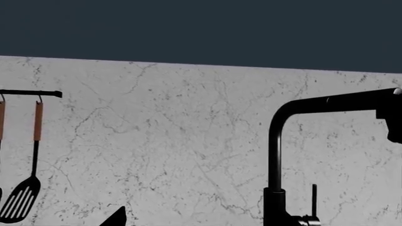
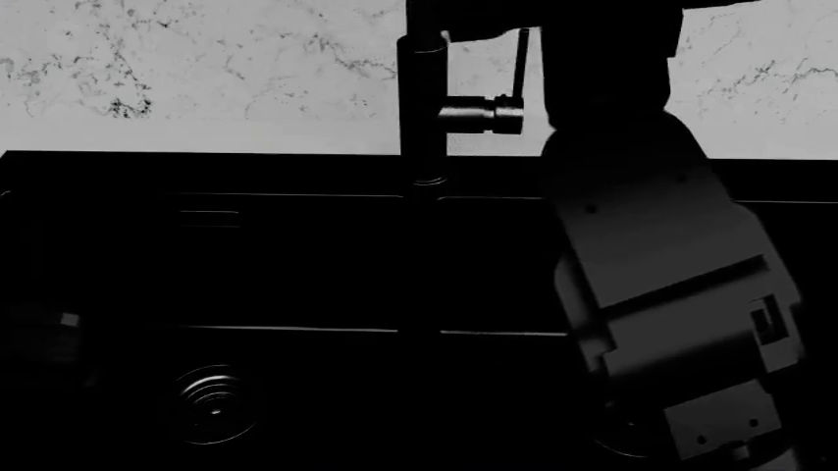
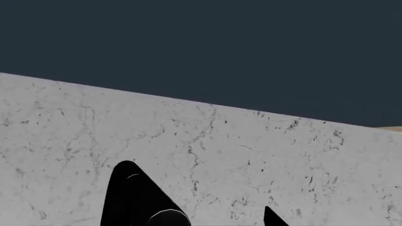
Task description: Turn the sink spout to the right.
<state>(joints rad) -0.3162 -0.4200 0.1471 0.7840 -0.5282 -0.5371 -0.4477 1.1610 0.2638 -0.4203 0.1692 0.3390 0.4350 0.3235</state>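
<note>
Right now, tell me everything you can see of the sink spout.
The sink spout is a slim matte-black pipe that rises upright from a thicker collar, bends in a rounded elbow and runs level to one side. In the left wrist view its far end meets a dark shape at the picture's edge; whether that shape touches it cannot be told. A short metallic side stub with a thin upright lever sticks out near its base. It stands behind the sink, at the centre divider, against the marbled white wall.
</note>
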